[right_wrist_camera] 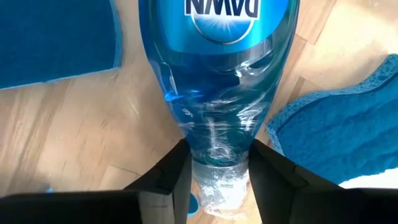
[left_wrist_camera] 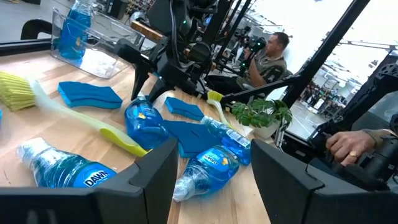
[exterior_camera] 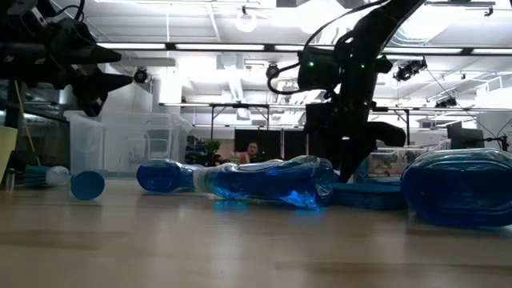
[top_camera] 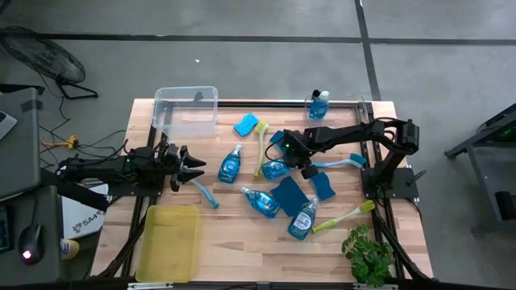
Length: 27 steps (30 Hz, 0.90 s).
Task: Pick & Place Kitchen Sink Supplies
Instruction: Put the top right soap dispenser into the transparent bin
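Several clear bottles of blue dish soap lie on their sides mid-table, among flat blue sponges [top_camera: 289,193] and yellow-green-handled brushes [top_camera: 262,147]. My right gripper [top_camera: 303,167] reaches in from the right and is shut on one lying bottle [top_camera: 274,169], which fills the right wrist view [right_wrist_camera: 217,74]. My left gripper [top_camera: 192,169] hovers open above the table's left part, touching nothing; the left wrist view shows its gap [left_wrist_camera: 211,186]. Another bottle [top_camera: 318,105] stands upright in a clear bin at the far edge. My right gripper pinches the bottle at its narrow neck end [right_wrist_camera: 217,171], one finger [right_wrist_camera: 174,177] on each side. The fingers come from above, pointing down, and lie across the bottle. The bottle lies on its side on the table [exterior_camera: 268,180].
A clear bin [top_camera: 187,111] stands at the far left, a yellow tray [top_camera: 169,242] at the near left. A light blue brush [top_camera: 205,192] lies by my left gripper. A potted plant [top_camera: 367,254] sits at the near right corner. A person [left_wrist_camera: 267,56] sits beyond the table.
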{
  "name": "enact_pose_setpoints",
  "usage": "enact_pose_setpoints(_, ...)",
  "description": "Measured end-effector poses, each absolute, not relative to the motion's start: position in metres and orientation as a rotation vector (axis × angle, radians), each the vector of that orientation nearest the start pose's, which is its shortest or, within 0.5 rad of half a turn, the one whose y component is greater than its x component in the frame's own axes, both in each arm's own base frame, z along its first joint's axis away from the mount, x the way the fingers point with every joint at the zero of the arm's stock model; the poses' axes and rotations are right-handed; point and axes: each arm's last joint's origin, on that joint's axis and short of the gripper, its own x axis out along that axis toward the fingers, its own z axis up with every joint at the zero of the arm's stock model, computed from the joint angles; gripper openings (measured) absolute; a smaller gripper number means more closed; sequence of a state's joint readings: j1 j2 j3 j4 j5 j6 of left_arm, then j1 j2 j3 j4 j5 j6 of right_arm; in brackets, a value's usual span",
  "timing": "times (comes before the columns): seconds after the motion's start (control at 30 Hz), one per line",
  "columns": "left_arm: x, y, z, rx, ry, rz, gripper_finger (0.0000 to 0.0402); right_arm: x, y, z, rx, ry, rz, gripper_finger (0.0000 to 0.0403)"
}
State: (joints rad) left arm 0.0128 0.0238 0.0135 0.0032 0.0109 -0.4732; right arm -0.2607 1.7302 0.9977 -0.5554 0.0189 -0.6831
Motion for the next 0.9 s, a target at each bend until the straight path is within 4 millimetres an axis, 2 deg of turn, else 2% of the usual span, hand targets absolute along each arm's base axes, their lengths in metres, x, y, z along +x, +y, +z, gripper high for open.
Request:
enact_pose_setpoints(0.23, 0.098, 0.001, 0.167, -0.475, 0.006, 0.004, 0.0197, 0.301, -0.080, 0.152, -0.413, 1.303, 0.192, 0.0122)
enact_pose_setpoints(0.4, 0.098, 0.001, 0.167, -0.475, 0.006, 0.004, 0.0197, 0.303, -0.078, 0.163, -0.421, 1.359, 0.178, 0.0122)
enact_pose_setpoints(0.57, 0.098, 0.001, 0.167, -0.475, 0.006, 0.005, 0.0197, 0.310, -0.073, 0.184, -0.440, 1.410, 0.151, 0.0122)
enact_pose_setpoints(0.9, 0.098, 0.001, 0.167, -0.476, 0.006, 0.005, 0.0197, 0.322, -0.062, 0.243, -0.600, 1.496, 0.060, 0.0120)
